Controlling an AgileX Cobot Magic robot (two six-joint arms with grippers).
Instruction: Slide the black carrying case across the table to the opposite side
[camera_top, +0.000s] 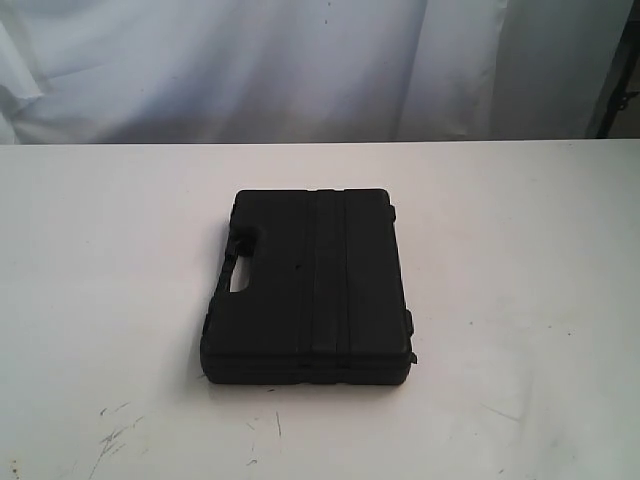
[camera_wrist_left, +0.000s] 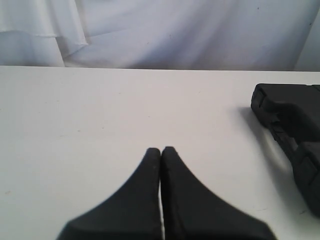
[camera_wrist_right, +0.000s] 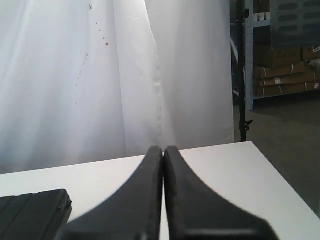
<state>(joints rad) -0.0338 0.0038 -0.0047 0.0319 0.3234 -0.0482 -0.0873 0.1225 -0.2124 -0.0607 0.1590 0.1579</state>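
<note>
The black carrying case (camera_top: 308, 285) lies flat and closed near the middle of the white table (camera_top: 520, 260), its handle cut-out facing the left side. Neither arm shows in the exterior view. In the left wrist view my left gripper (camera_wrist_left: 161, 149) is shut with nothing in it, over bare tabletop (camera_wrist_left: 90, 125), and the case's handle side (camera_wrist_left: 292, 130) lies off to one side, apart from the fingers. My right gripper (camera_wrist_right: 163, 148) is shut and empty too, held above the table (camera_wrist_right: 225, 175); a corner of the case (camera_wrist_right: 32, 215) shows at the frame's edge.
White curtains (camera_top: 300, 60) hang behind the table's far edge. Faint dark scuffs (camera_top: 115, 430) mark the tabletop near the front left. In the right wrist view a black stand (camera_wrist_right: 243, 70) and shelving with boxes (camera_wrist_right: 285, 60) lie beyond the table's end.
</note>
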